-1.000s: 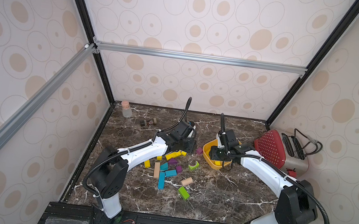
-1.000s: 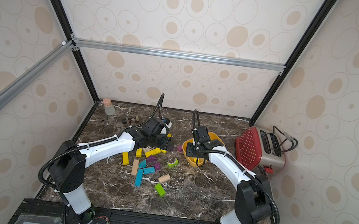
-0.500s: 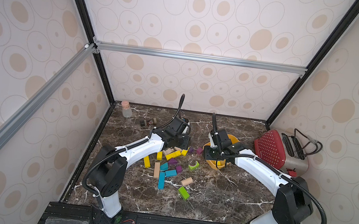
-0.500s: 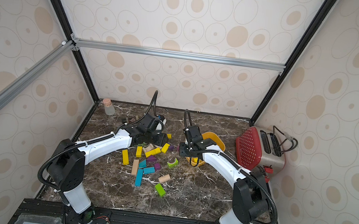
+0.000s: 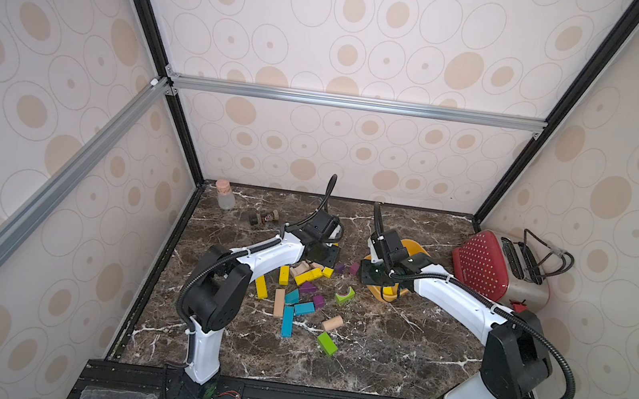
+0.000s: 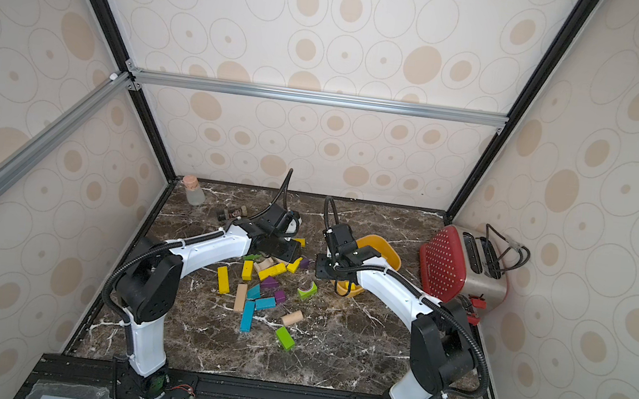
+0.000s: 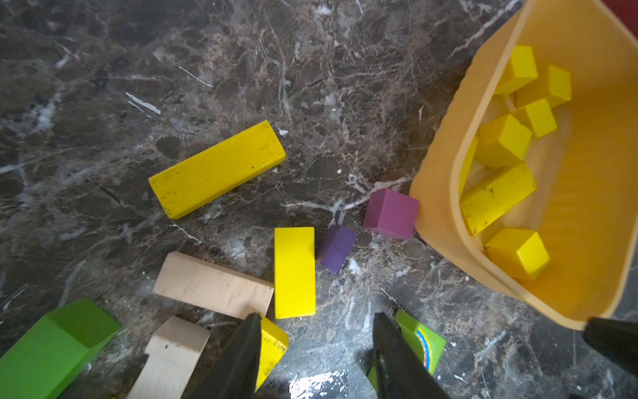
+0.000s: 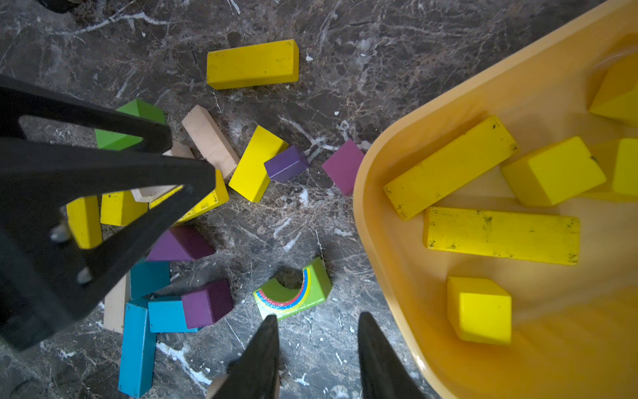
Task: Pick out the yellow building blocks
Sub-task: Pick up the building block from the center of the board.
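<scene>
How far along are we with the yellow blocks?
Done: at least six yellow blocks lie in the bowl. In hand: nothing; left gripper and right gripper are open, empty. Left: about five yellow ones on the table, including a long bar and a block beside the left fingers.

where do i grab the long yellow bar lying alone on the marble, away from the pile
Take the long yellow bar across its short width, near mid-length, coming straight down from above. It lies flat on the marble with both long sides clear; end to end it looks too long for the jaws.
</scene>
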`<state>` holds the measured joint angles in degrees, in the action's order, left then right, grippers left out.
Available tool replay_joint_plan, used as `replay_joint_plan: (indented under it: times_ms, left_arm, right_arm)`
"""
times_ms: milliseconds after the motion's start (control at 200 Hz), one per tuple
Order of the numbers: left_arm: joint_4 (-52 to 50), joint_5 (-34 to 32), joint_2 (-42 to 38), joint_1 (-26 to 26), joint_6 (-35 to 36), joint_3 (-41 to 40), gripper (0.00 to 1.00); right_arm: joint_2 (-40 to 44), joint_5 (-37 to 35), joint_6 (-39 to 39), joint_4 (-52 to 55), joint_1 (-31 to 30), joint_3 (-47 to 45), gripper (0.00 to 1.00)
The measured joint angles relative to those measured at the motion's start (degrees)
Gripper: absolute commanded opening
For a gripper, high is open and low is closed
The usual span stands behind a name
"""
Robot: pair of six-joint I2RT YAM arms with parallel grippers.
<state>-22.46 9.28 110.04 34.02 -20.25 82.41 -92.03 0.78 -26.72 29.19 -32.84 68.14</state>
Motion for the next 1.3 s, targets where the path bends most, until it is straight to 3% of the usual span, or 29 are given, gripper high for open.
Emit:
replay_joint_plan:
  times_ms: [511, 1302]
  left_arm:
    - [-2.86, 0.42, 7.96, 0.0, 1.46, 5.07, 0.43]
    - [-3.82, -0.59, 12.33, 0.0, 3.48, 5.9, 0.36]
  right_arm:
    - [0.0, -1.68, 0.39, 1.62, 0.0, 0.0, 0.39]
    - [0.11, -1.66, -0.04, 1.46, 0.0, -0.59, 0.4]
